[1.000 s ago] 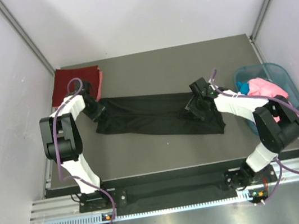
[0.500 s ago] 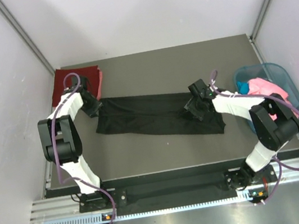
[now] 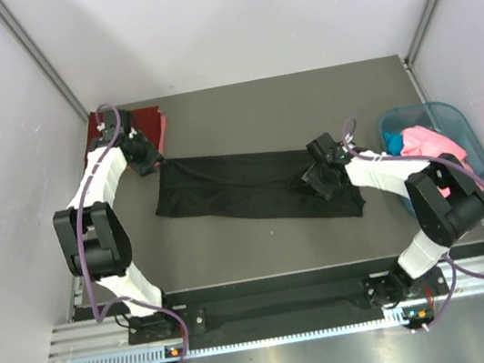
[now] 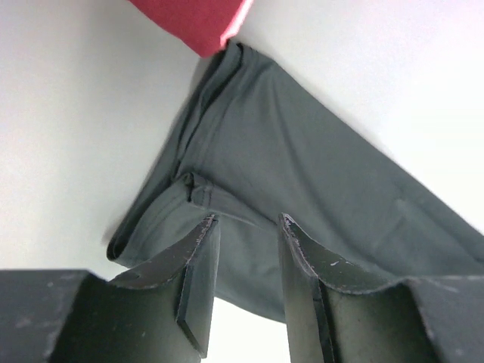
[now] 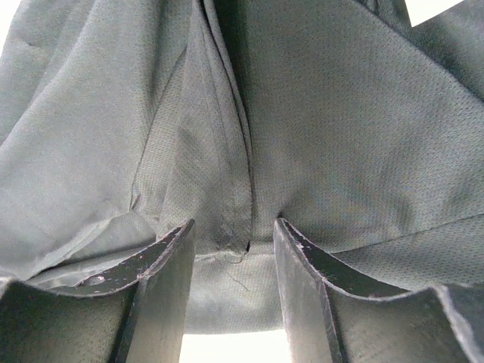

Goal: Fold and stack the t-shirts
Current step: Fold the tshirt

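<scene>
The large black t-shirt lies as a long folded strip across the middle of the table. My left gripper is open and empty, raised just off the shirt's left end, beside the folded dark red t-shirt at the back left. In the left wrist view the open gripper hangs above the black shirt, with the red shirt beyond. My right gripper is open over the shirt's right part. The right wrist view shows the open gripper straddling a cloth ridge.
A teal plastic basket stands at the table's right edge with a pink shirt and a blue shirt inside. Grey walls close in on the left, back and right.
My left gripper has moved up and back, from the black shirt's left end towards the dark red shirt. The right gripper has barely moved. The black shirt lies as before.
</scene>
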